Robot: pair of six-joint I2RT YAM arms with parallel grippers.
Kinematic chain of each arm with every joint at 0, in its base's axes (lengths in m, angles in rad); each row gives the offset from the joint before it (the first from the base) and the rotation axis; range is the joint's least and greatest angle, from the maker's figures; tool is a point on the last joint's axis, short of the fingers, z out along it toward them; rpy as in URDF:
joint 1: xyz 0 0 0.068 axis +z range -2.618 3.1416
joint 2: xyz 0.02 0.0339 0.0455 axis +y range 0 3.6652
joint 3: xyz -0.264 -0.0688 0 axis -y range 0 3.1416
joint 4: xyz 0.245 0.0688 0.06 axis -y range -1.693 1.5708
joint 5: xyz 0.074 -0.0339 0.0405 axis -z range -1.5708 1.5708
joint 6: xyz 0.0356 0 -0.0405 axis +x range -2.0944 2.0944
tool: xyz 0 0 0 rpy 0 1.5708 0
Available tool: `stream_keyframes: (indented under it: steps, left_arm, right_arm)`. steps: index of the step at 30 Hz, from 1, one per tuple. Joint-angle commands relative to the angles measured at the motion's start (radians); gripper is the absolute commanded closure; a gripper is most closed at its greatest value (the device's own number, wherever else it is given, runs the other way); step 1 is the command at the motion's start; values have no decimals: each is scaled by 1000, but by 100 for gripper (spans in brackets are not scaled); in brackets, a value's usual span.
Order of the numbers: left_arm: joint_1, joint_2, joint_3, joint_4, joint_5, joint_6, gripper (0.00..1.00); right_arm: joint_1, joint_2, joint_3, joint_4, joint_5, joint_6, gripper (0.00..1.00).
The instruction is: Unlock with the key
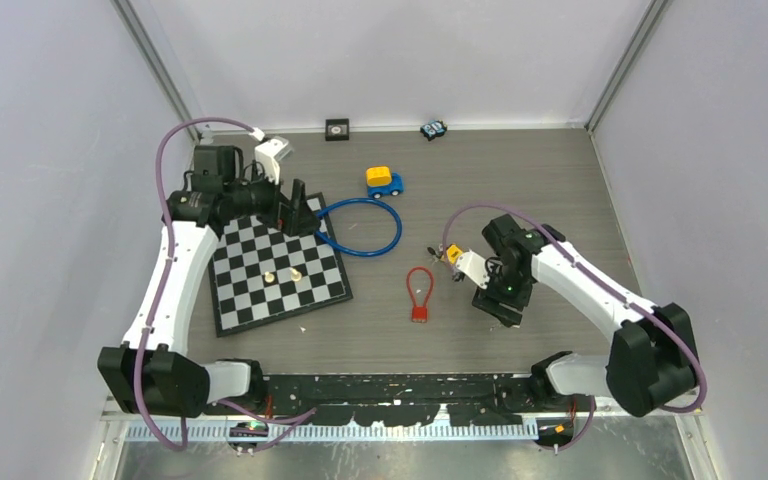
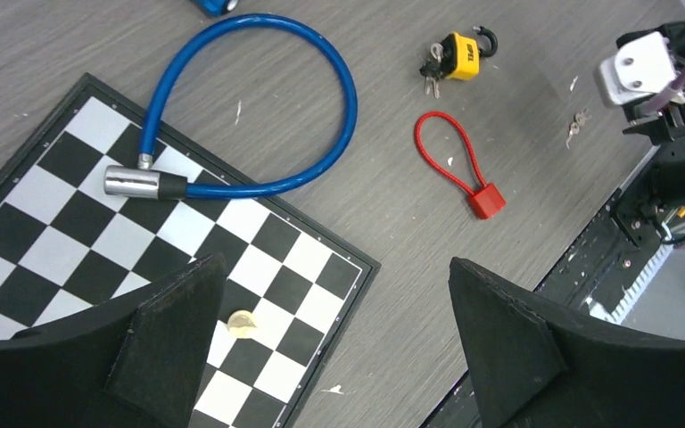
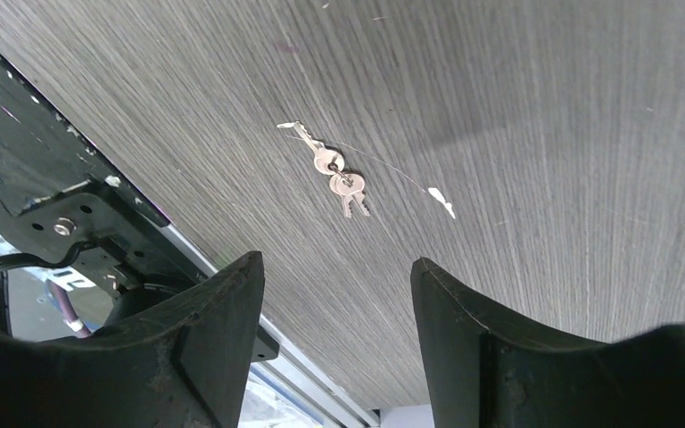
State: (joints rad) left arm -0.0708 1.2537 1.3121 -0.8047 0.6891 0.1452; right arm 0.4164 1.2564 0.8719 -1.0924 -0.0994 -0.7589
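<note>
Silver keys (image 3: 339, 174) lie loose at the centre of my right wrist view, ahead of the right gripper (image 3: 337, 267), its jaws apart and empty; overhead I can't find them. Left wrist view shows the padlock (image 2: 460, 55) top, right of centre, and the left gripper (image 2: 337, 276) spread wide, empty.

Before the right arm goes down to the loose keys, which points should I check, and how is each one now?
1. Right pincer open and empty: ok.
2. Loose keys ahead of it, roughly centred in its wrist view: ok.
3. Keys lie free on the table, nothing covering them: ok.
4. Left pincer open, away over the chessboard: ok.
5. Yellow padlock shackle shut: cannot tell.
6. These keys fit that padlock: cannot tell.
</note>
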Motion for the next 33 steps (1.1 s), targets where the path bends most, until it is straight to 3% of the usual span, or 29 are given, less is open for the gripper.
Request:
stream_keyframes:
  steps: [1, 20, 33]
  left_arm:
    - [1, 4, -21, -24, 61, 51, 2]
    - [-1, 65, 4, -22, 72, 46, 3]
    - [-2, 61, -10, -10, 81, 39, 3]
  right_arm:
    - [-5, 57, -14, 11, -14, -82, 35]
    - [-4, 261, -13, 123, 6, -156, 41]
    - [-2, 284, -60, 168, -12, -155, 54]
